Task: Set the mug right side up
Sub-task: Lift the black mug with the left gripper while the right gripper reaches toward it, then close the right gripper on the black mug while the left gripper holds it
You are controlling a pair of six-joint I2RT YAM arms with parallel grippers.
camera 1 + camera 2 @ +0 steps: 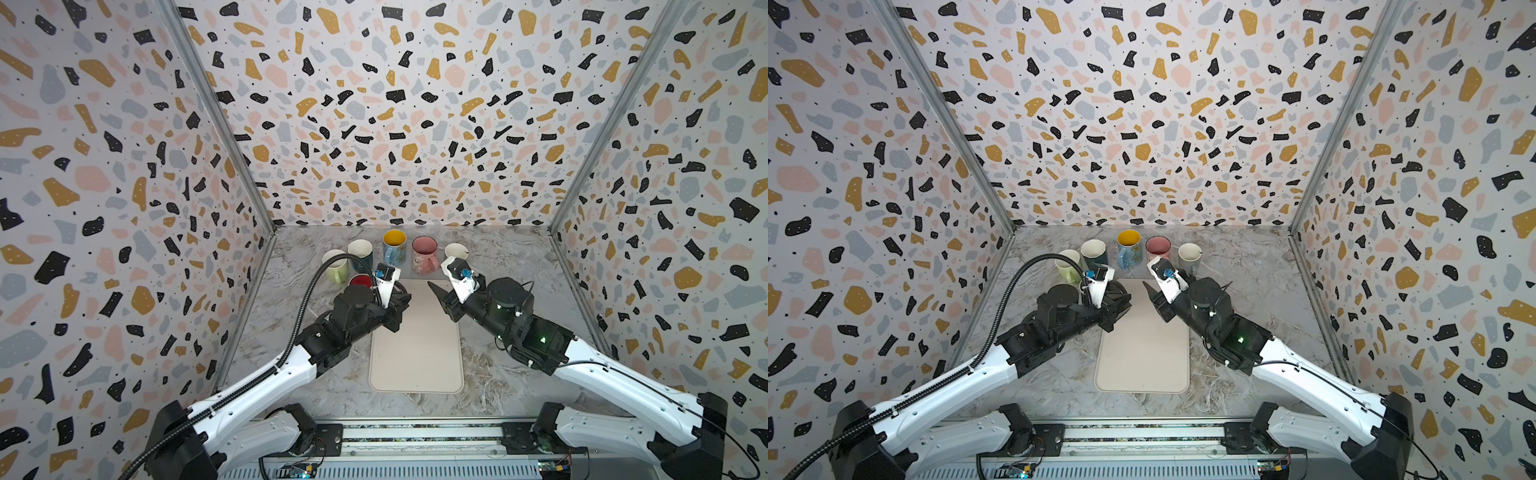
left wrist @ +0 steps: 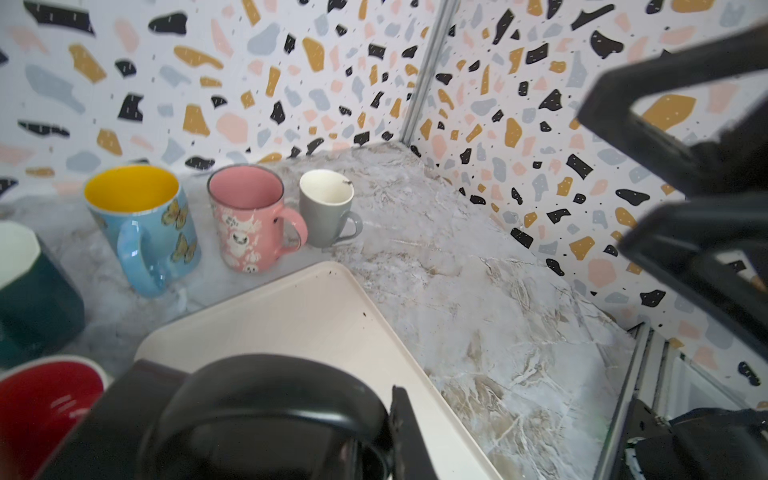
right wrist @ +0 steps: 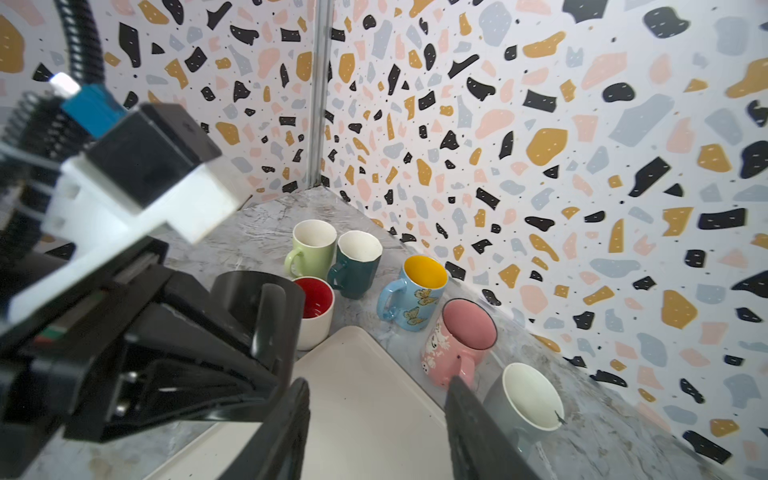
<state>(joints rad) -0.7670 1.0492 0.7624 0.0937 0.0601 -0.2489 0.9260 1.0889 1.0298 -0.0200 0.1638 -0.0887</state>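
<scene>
A black mug (image 2: 270,386) fills the near part of the left wrist view, and my left gripper (image 1: 400,298) is shut on it. The right wrist view shows the same mug (image 3: 249,299) with its handle facing that camera, held over the far left corner of the beige mat (image 1: 415,353). I cannot tell which way up it is. My right gripper (image 3: 376,399) stands open over the mat's far right corner, with only the mat between its fingers. In both top views the two grippers face each other across the mat's far end (image 1: 1142,332).
Several upright mugs stand behind the mat: lime green (image 3: 311,245), dark teal (image 3: 357,262), white with a red inside (image 3: 316,307), blue with butterflies (image 3: 419,295), pink (image 3: 461,336) and grey (image 3: 528,399). Patterned walls close in three sides.
</scene>
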